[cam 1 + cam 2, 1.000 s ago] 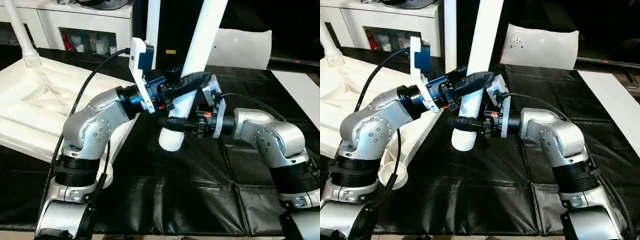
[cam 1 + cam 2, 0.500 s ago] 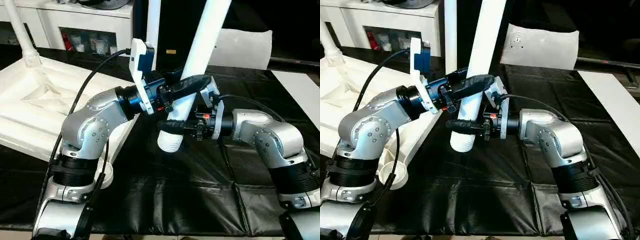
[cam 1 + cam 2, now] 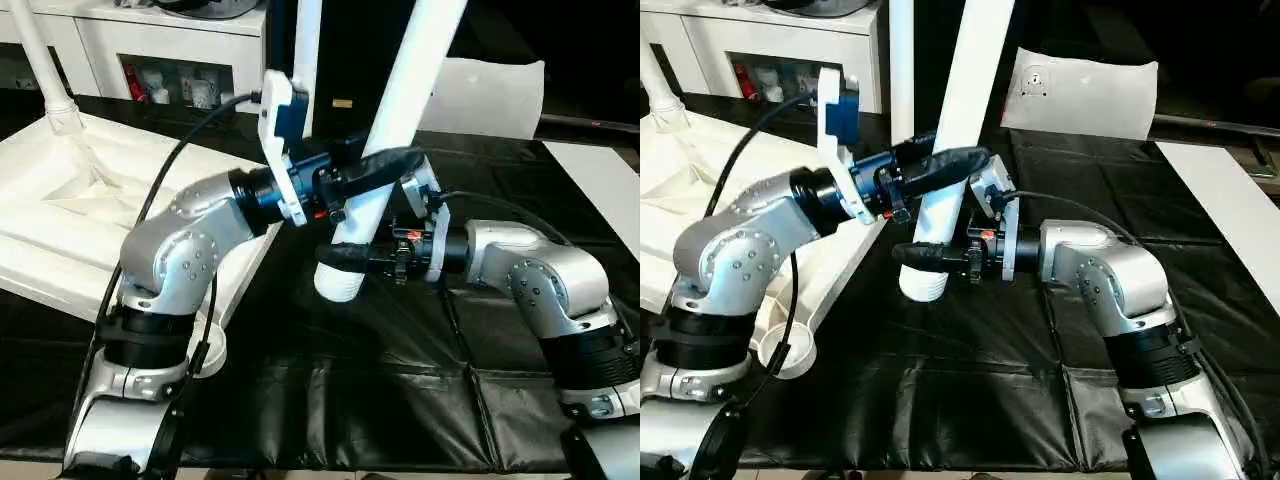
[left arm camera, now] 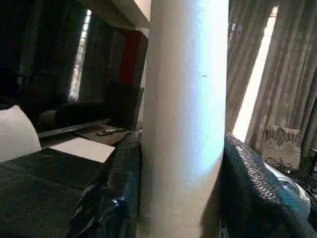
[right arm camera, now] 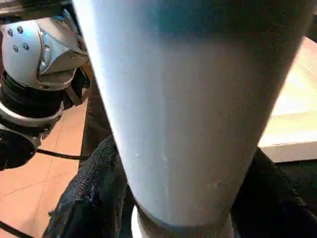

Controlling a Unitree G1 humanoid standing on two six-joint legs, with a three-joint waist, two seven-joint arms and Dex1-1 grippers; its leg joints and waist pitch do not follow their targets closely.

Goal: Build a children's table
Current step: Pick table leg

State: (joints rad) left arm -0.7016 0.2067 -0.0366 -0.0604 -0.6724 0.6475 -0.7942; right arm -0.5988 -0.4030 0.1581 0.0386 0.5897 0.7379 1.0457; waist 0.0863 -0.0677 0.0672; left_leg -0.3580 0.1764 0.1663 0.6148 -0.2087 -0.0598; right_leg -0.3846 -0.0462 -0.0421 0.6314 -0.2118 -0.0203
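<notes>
A long white leg slants up over the black mat, its ribbed lower end hanging well above the mat. My left gripper is shut on the leg's shaft, with a black finger pressed to each side. My right gripper reaches in from the right lower down. Its fingers stand on either side of the leg and grip it. The white tabletop lies underside up at the left, with another leg standing in its far corner socket.
A black mat covers the work surface. A flat white sheet leans at the back and a white board lies at the right edge. A white cabinet stands behind. One more white leg rises upright at the back.
The leg's lower end has stayed about where it was. My right gripper's fingers have spread slightly around it.
</notes>
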